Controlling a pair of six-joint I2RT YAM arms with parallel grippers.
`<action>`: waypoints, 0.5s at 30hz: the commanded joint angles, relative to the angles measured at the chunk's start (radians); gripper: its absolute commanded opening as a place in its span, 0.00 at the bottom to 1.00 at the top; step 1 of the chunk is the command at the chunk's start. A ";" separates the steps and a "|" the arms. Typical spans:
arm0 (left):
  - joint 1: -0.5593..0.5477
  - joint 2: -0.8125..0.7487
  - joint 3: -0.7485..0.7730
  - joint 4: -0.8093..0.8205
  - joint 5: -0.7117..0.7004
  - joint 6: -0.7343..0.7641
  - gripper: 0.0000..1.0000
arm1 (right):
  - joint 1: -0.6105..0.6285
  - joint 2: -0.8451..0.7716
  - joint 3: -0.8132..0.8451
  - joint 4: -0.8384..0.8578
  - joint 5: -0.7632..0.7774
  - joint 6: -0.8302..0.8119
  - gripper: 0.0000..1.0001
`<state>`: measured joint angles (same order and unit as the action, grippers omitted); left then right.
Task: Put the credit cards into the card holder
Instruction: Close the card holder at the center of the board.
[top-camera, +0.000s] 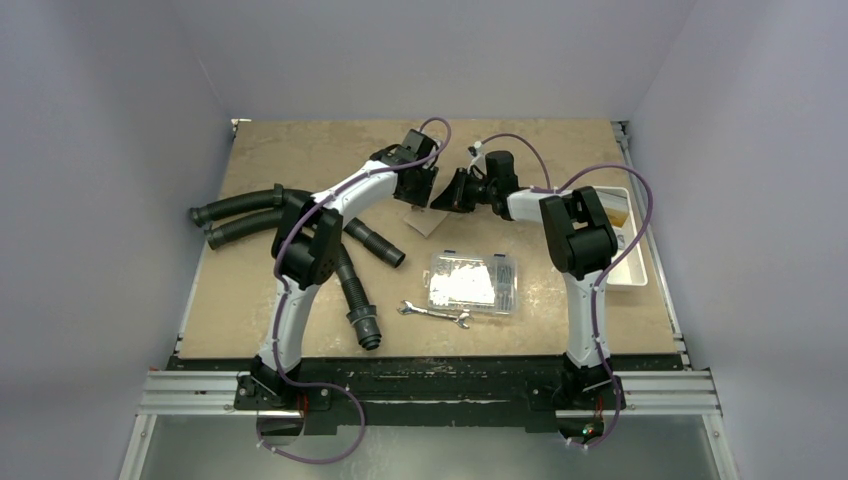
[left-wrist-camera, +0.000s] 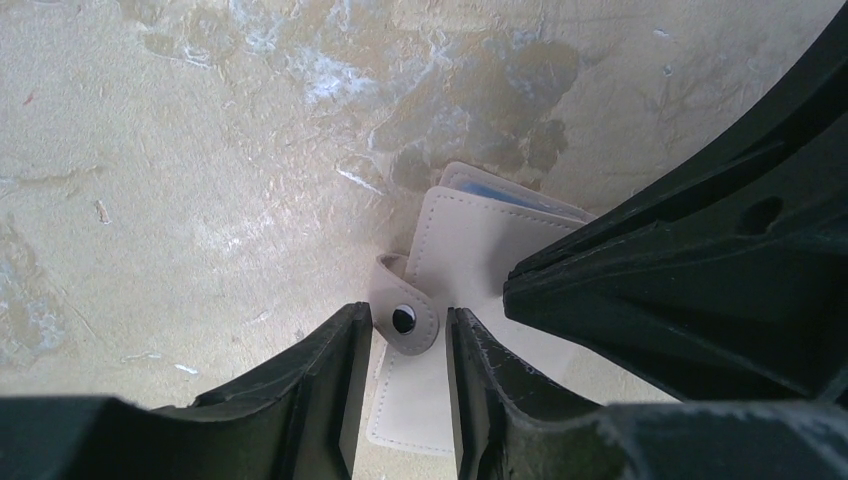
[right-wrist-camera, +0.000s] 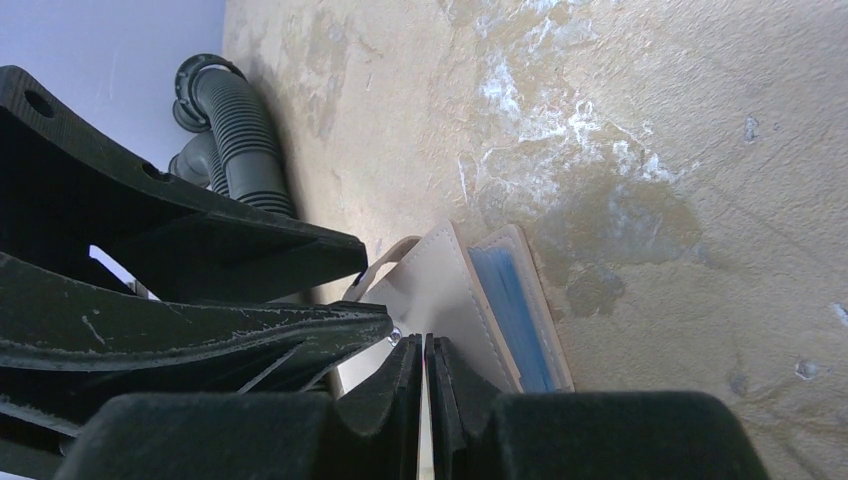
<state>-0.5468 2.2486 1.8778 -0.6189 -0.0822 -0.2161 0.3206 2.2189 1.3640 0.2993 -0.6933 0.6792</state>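
The card holder (top-camera: 428, 222) (left-wrist-camera: 470, 250) (right-wrist-camera: 430, 290) is a pale tan stitched sleeve on the table between both grippers. Light-blue credit cards (left-wrist-camera: 500, 192) (right-wrist-camera: 510, 300) show edge-on in its mouth. My left gripper (left-wrist-camera: 408, 315) (top-camera: 415, 190) is open, its fingers on either side of the holder's snap strap (left-wrist-camera: 405, 318) with a little room on the right. My right gripper (right-wrist-camera: 424, 340) (top-camera: 445, 195) is shut over the holder's far part. A thin pale sliver of the holder shows between its fingers. One right finger (left-wrist-camera: 650, 290) crosses the left wrist view over the holder.
Grey corrugated hoses (top-camera: 250, 210) (right-wrist-camera: 235, 130) lie to the left. A clear plastic compartment box (top-camera: 472, 282) and a wrench (top-camera: 435, 314) sit nearer the arm bases. A white tray (top-camera: 625, 240) stands at the right edge.
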 joint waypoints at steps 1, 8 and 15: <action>-0.006 -0.004 0.044 0.014 -0.013 0.015 0.35 | 0.019 0.033 0.013 -0.051 0.026 -0.032 0.15; -0.007 -0.015 0.044 0.014 -0.027 0.013 0.26 | 0.021 0.034 0.016 -0.055 0.025 -0.035 0.15; -0.007 -0.031 0.041 0.013 -0.023 0.015 0.35 | 0.024 0.038 0.021 -0.061 0.022 -0.036 0.15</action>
<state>-0.5468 2.2486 1.8797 -0.6189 -0.0937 -0.2157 0.3206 2.2196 1.3659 0.2977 -0.6952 0.6769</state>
